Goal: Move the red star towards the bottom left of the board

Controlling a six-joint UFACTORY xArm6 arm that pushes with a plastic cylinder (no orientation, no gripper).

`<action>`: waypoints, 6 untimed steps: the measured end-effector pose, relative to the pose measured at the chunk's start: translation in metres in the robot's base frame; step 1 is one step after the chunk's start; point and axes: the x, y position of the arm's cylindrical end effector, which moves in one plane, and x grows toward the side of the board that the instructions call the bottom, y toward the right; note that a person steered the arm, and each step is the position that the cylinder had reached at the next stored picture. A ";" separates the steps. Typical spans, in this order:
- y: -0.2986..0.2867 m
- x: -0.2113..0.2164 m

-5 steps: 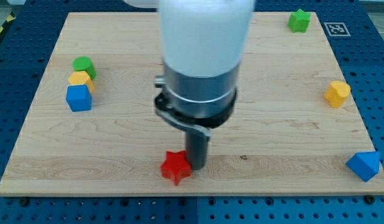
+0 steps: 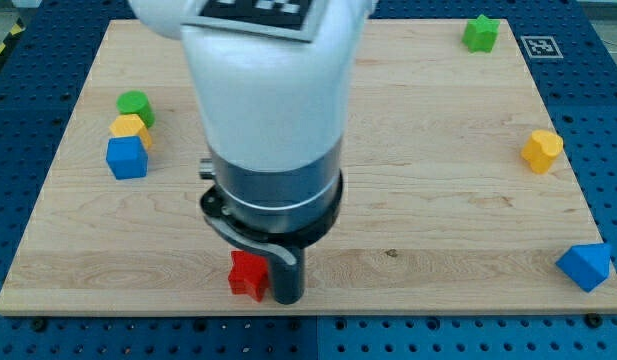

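- The red star (image 2: pixel 248 275) sits near the table (image 2: pixel 438 230)'s near edge, left of centre
- My tip (image 2: pixel 288 299) touches its right side; there's no claw
- Best push steadily leftward, staying off the near edge

the board (image 2: pixel 438 220) is pale wood, smooth with fine grain, matt. the red star (image 2: pixel 247 275) and blue cube (image 2: pixel 126 158) look like matt painted blocks. the arm (image 2: pixel 273 120) is glossy white plastic over dark metal.
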 end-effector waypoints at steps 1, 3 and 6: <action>-0.034 -0.001; 0.011 -0.008; -0.087 -0.032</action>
